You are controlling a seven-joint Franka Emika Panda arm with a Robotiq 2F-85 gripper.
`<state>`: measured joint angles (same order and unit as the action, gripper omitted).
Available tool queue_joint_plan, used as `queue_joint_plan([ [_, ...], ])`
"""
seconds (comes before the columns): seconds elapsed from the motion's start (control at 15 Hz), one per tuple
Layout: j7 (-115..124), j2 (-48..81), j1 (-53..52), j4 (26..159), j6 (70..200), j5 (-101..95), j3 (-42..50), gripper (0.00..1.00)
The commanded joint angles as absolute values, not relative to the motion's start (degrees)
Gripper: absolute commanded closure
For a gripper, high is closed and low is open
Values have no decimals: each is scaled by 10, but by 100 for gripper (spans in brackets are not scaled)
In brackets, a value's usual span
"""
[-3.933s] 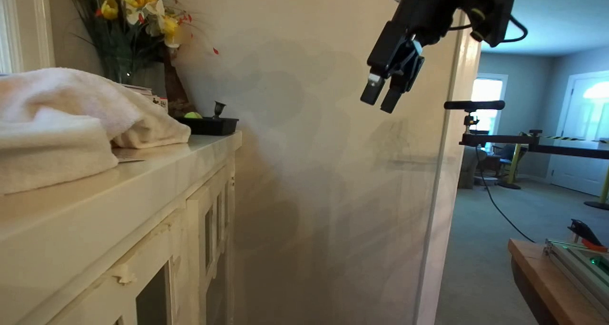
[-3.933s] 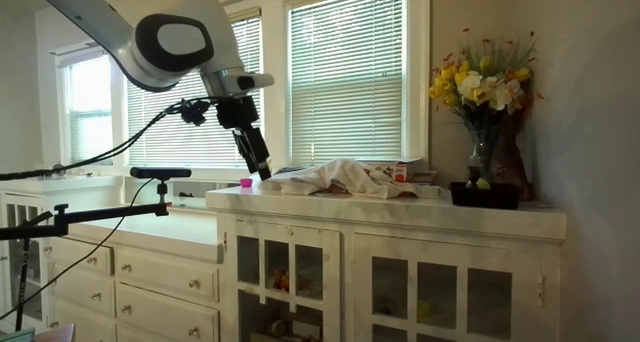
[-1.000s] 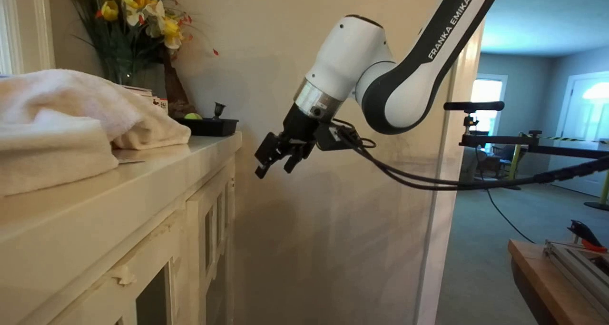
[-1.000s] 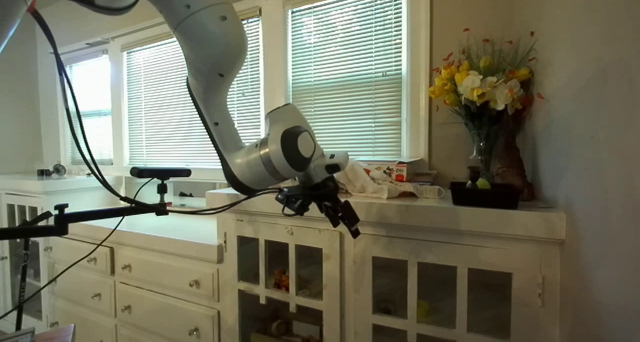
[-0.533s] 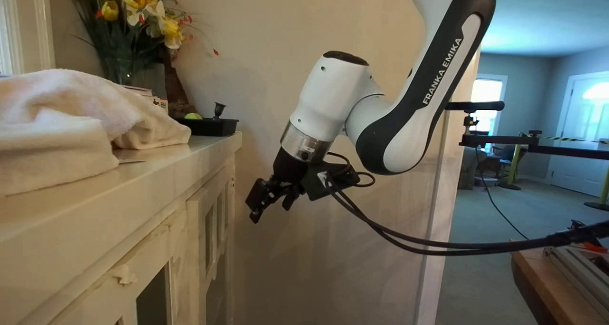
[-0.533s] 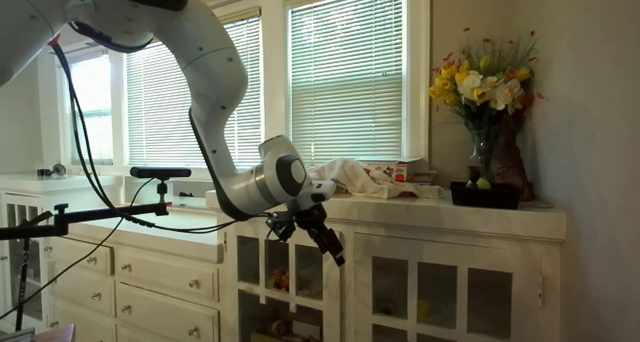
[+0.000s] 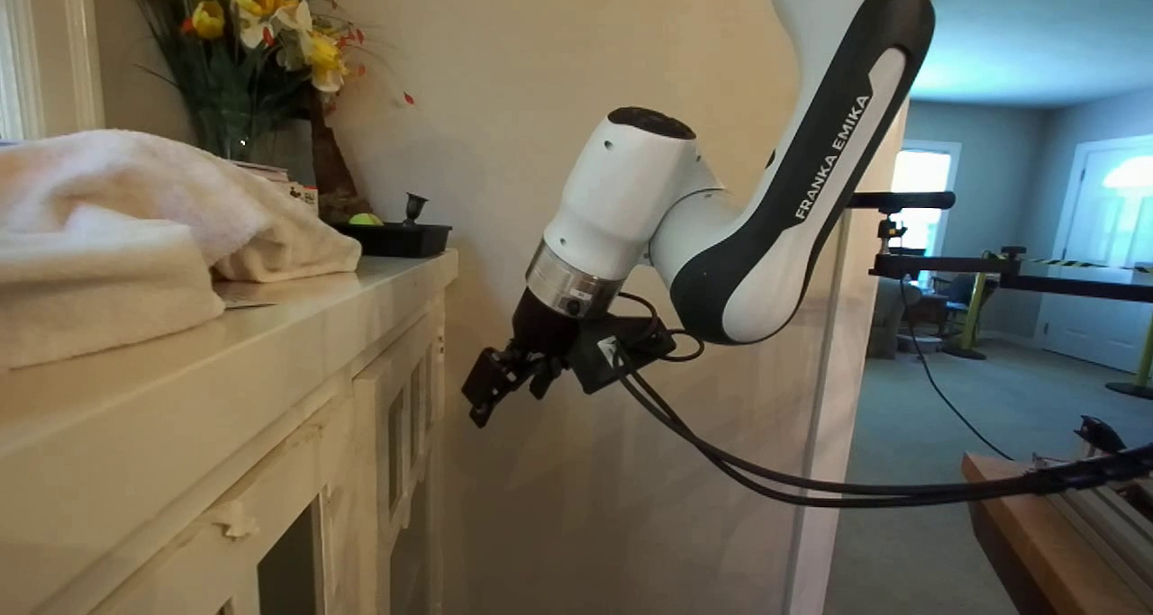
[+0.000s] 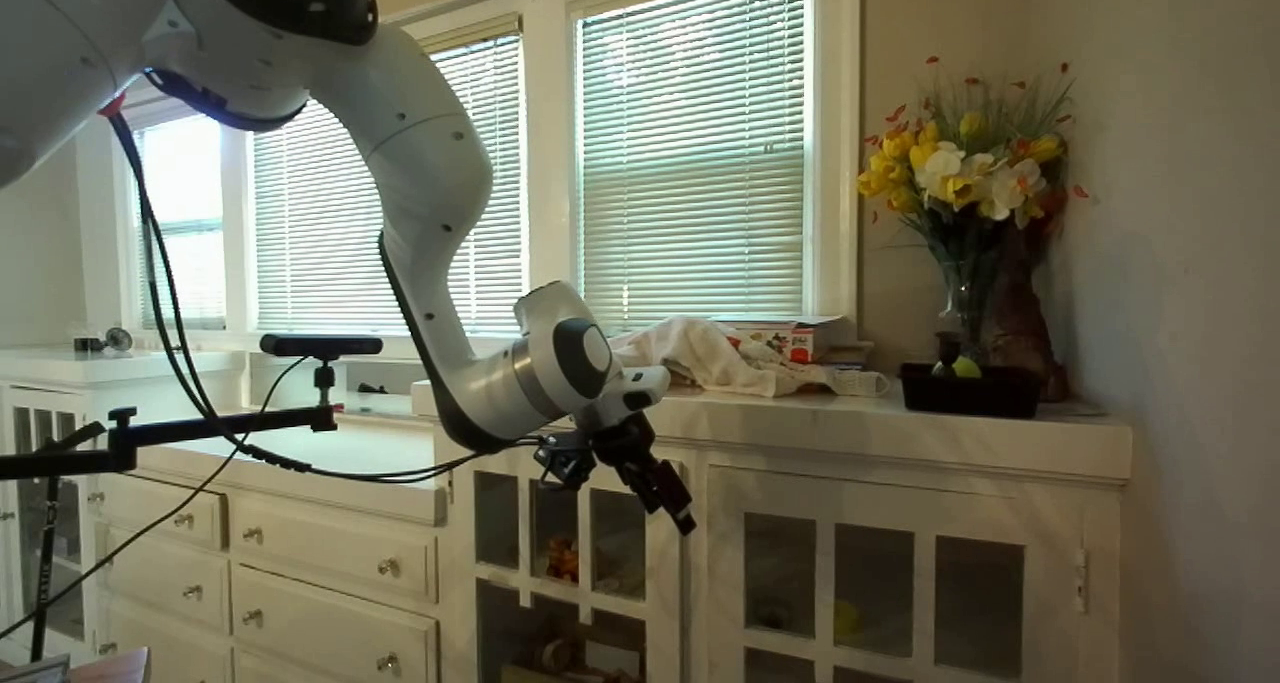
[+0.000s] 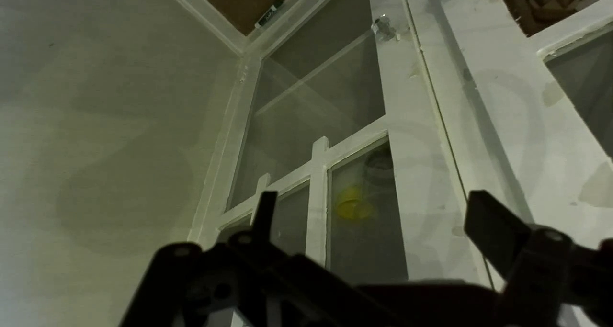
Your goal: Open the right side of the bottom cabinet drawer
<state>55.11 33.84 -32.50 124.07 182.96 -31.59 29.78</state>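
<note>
My end effector [image 9: 371, 212], wide and empty, could skid off the glass knob [image 9: 383, 28] on the right-hand glazed cabinet door [image 9: 319, 166] should I close off-centre.

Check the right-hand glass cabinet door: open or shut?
Looks shut: in the wrist view, the door sits close along the post beside it, only a thin gap between.

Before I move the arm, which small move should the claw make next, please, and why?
I would probably lower the open claw toward the clear knob of the right cabinet door. In the wrist view the door looks shut, and the knob lies well past the claw, nearer the brown floor.
</note>
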Motion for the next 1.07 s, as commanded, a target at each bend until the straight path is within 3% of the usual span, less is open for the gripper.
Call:
queue_joint_plan([
  [0.0,551,338,-325,1241,1830,-316,298,0],
  [0.53,557,372,-301,1258,1850,-311,266,0],
  [1.0,575,515,-369,1225,1927,-295,327,0],
])
